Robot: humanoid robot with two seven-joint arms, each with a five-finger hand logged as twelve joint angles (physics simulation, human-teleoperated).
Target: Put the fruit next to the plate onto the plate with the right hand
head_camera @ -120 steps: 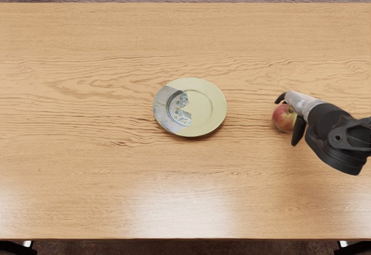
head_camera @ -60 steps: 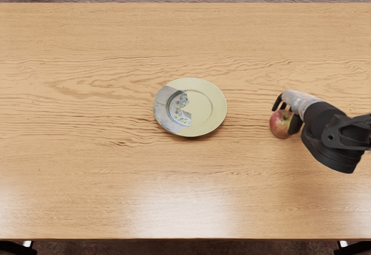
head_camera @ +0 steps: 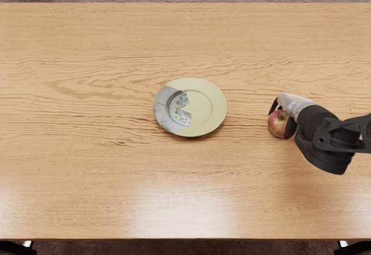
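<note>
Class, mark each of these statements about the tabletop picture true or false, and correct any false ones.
1. The apple lies on the plate. False: it is off the plate, apart from it, toward the picture's right.
2. The right hand has its fingers curled round the apple. True.
3. The left arm reaches for the plate. False: no left arm is in view.
4. The plate sits near the middle of the wooden table. True.

Counts, head view: one desk point(head_camera: 87, 46); one plate point(head_camera: 211, 101); one apple point(head_camera: 277, 123); one right hand point(head_camera: 291, 111) on one arm; four kinds, one each.
</note>
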